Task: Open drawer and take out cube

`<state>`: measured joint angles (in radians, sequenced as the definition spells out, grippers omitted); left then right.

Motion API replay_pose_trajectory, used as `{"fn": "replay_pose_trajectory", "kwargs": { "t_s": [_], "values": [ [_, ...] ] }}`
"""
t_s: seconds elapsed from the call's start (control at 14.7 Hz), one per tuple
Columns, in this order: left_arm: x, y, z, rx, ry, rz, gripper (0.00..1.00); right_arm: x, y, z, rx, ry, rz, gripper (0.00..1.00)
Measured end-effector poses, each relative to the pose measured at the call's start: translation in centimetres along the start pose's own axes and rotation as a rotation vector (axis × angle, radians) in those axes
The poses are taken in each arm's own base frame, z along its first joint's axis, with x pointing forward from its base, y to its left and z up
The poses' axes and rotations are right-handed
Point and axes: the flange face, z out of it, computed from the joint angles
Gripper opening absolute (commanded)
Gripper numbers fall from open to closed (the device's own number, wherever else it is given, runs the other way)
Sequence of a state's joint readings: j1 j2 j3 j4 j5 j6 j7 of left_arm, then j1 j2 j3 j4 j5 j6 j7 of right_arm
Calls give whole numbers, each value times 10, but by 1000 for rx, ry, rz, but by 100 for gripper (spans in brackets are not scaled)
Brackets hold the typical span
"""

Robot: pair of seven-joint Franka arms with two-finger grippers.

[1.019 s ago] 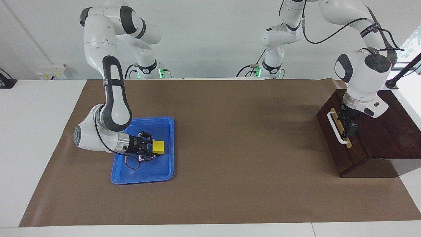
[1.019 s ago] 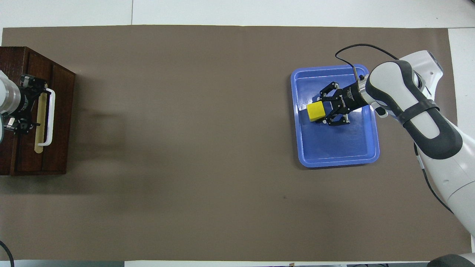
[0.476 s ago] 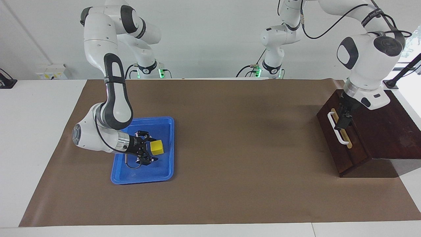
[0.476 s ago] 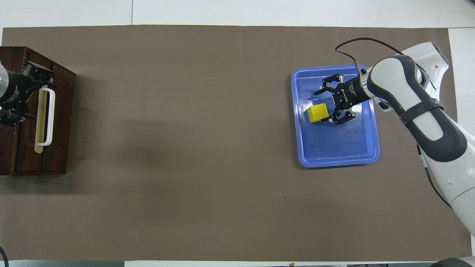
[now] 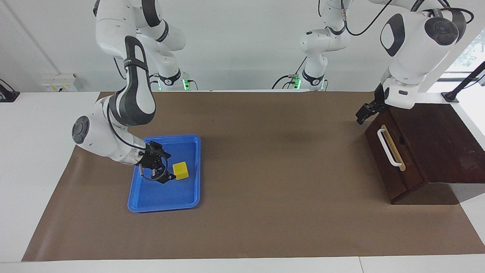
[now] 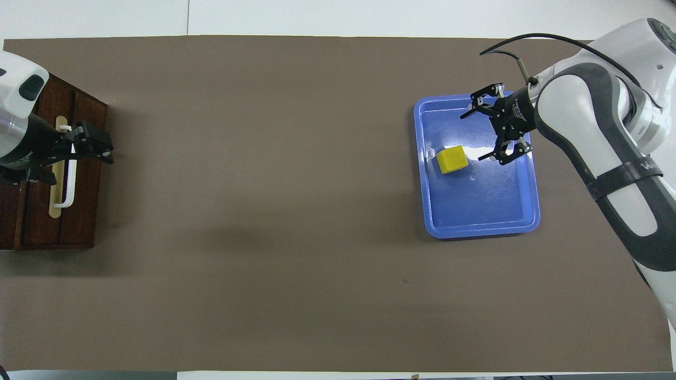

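The cube (image 5: 180, 170) lies in the tray (image 5: 191, 200), just beside the right gripper (image 5: 162, 167), whose fingers (image 6: 488, 99) are spread apart and clear of it. The left gripper (image 5: 364, 112) hangs above the shut drawer (image 5: 392, 167); its fingers are wide open.

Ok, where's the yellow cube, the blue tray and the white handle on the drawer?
cube (image 5: 181, 170), facing view, on its top face.
blue tray (image 6: 480, 211), overhead view, on its bare floor.
white handle (image 5: 388, 148), facing view, mid-bar, on the drawer (image 5: 382, 172) front.
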<state>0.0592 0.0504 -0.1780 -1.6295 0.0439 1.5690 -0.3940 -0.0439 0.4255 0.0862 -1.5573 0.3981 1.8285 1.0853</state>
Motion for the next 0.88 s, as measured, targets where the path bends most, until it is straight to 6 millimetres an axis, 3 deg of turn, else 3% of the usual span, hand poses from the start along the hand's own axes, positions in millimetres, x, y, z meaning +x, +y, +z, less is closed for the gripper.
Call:
{"fn": "replay_pose_trajectory", "kwargs": {
  "t_s": [0.54,0.88],
  "values": [
    [-30,19,-10,-3,-30,185,100,-63,62,-122,-222,199,-719,100],
    [-37,15,-13,-25,-37,220,100,-102,93,-181,-319,306,-1123,100]
  ]
}}
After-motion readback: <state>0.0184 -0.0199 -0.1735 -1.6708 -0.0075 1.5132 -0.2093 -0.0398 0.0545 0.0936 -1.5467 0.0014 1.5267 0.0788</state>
